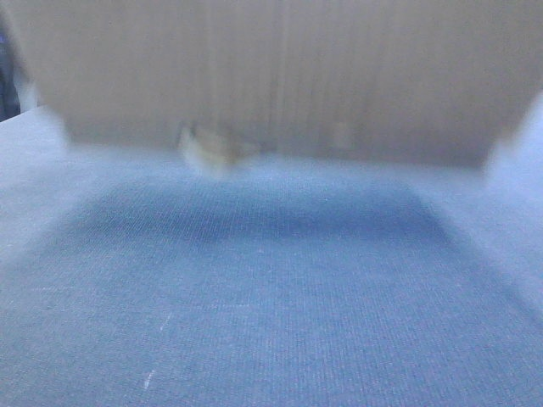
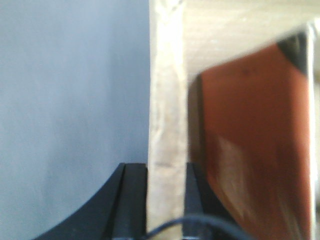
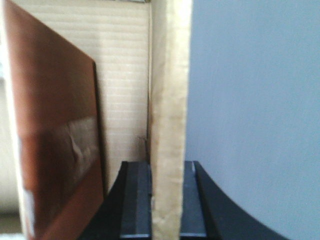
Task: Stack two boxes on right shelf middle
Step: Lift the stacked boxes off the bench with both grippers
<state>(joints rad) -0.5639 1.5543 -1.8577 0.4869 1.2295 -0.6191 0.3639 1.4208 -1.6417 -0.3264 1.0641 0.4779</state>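
left gripper (image 2: pixel 167 200), right gripper (image 3: pixel 167 200) clamp box (image 1: pixel 280 76) walls

My left hand (image 2: pixel 167 200) and right hand (image 3: pixel 167 200) each clamp a side wall of the brown corrugated box (image 1: pixel 280 76), the wall edge-on between my fingers. Blurred, it fills the front view's top; a yellowish tape scrap (image 1: pixel 212 148) marks its lower edge.

Front view blurring heavily; box (image 1: pixel 280 76) casting soft dark shadow on grey surface (image 1: pixel 254 339); wrist views smearing, cool light washing out.
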